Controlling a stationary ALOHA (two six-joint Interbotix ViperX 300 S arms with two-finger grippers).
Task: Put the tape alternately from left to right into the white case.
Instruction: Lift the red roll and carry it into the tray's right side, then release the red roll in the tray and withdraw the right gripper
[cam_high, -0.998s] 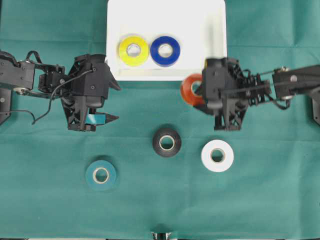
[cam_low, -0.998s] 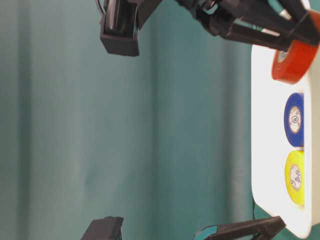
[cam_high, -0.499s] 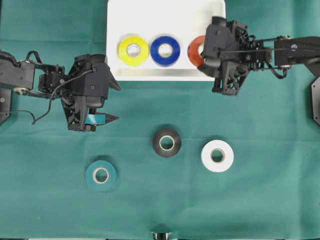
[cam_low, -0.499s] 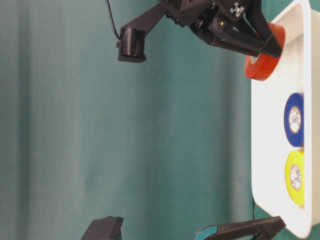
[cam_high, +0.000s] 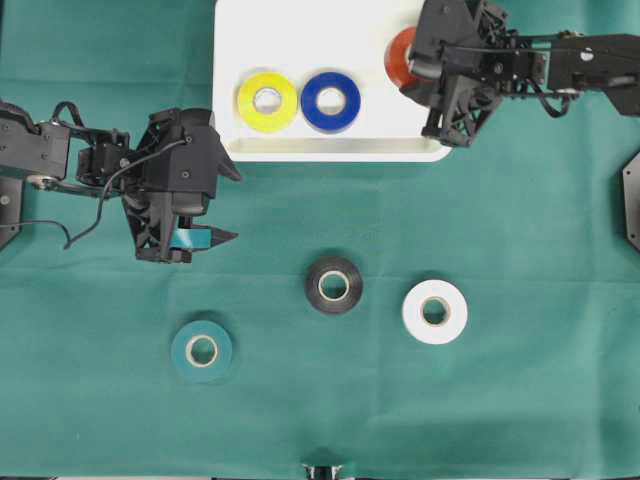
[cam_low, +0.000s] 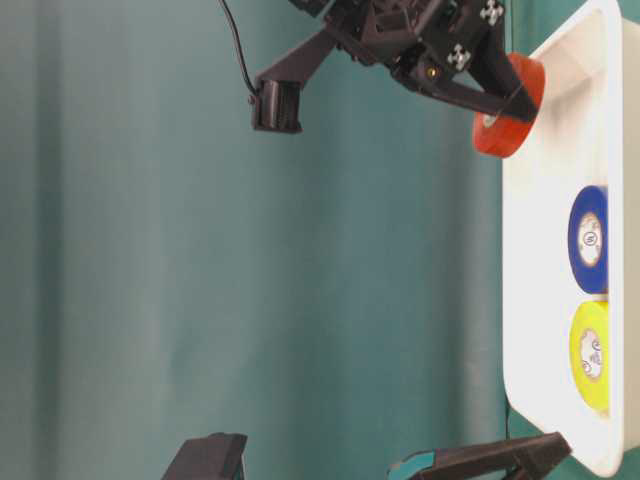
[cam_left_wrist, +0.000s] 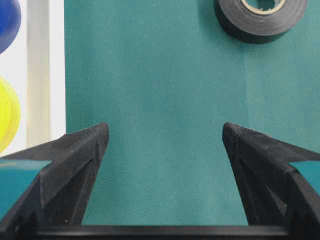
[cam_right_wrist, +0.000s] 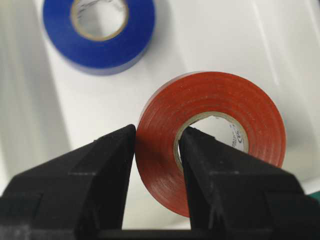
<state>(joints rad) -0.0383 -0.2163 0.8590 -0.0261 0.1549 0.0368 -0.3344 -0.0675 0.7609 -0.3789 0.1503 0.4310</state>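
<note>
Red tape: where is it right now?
Overhead view: the red tape is held in the shut right gripper above the right end of the white case, right of the blue roll; not yet set down.

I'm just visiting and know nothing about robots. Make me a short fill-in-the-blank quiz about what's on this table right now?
1. The right end effector is shut on the ____ tape roll.
2. Two rolls lie flat in the white case: the yellow roll and the ____ one.
3. The number of rolls lying on the green cloth is ____.
4. The left end effector is open and holds ____.

Missing words: red; blue; three; nothing
</note>
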